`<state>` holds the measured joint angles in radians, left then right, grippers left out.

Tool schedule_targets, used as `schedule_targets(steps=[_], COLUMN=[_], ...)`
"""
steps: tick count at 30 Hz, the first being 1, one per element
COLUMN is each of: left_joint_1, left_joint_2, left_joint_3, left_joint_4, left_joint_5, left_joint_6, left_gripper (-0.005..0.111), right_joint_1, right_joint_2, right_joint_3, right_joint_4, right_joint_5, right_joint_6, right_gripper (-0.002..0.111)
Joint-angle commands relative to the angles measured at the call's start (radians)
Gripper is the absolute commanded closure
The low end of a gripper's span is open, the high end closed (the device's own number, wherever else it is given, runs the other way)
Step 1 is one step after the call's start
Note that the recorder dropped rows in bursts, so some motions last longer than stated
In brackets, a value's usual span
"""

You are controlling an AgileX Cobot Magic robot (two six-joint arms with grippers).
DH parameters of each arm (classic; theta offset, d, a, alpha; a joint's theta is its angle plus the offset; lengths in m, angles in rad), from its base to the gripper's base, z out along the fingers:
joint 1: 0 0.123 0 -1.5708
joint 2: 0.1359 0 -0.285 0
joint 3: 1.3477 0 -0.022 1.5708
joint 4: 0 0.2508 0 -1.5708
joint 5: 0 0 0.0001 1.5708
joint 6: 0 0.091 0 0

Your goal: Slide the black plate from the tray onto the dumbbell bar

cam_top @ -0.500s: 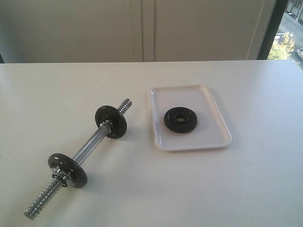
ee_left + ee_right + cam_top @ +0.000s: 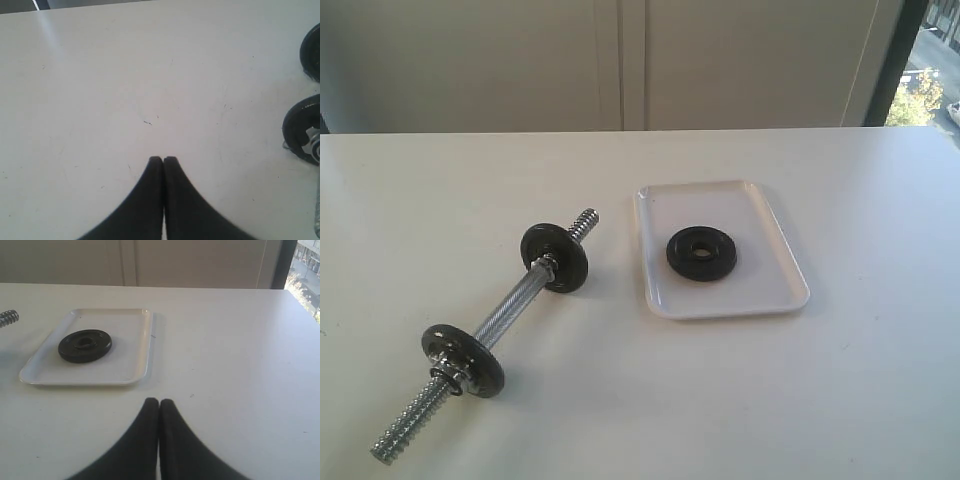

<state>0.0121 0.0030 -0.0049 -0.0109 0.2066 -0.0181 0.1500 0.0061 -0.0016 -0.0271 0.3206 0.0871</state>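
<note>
Two nut-locked discs [image 2: 555, 257] sit on the dumbbell bar [image 2: 510, 305], lying diagonally on the table [image 2: 420, 180] at left. Near it, I see my left gripper [image 2: 163, 159] pressed together, empty. Rightward, the black plate [image 2: 701, 254] lies flat in the middle of the tray [image 2: 750, 215], well apart from my right gripper [image 2: 159, 401], likewise pressed together, empty.

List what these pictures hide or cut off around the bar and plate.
- Right wrist view: the dumbbell bar is cut by the edge; only a threaded tip shows.
- Left wrist view: the fitted discs are cut by the edge.
- Exterior view: the left fingers and right fingers are out of frame.
- Exterior, right wrist views: the black plate lies flat on the tray, underside hidden.
</note>
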Motion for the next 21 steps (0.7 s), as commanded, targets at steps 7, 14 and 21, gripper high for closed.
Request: schedule_targets(steps=[7,14,21], left_joint_1=[-0.003,-0.003,-0.003], left_joint_2=[-0.003,-0.003,-0.003], left_joint_3=[0.005,0.005,0.005], left_joint_4=[-0.015,-0.015,-0.015], left_joint_5=[-0.226,-0.353,-0.662], left_joint_6=[-0.005,-0.005,-0.066], left_gripper=[0.107,0.107,0.107], right_joint_1=[0.001,0.001,0.001], right_joint_2=[-0.006,-0.006,-0.006], right_joint_3=[0.002,0.002,0.002], right_joint_4=[-0.002,-0.002,-0.002], right_joint_5=[-0.008,-0.008,-0.008], right_joint_6=[0.004,0.004,0.004], right_gripper=[0.108,0.108,0.108])
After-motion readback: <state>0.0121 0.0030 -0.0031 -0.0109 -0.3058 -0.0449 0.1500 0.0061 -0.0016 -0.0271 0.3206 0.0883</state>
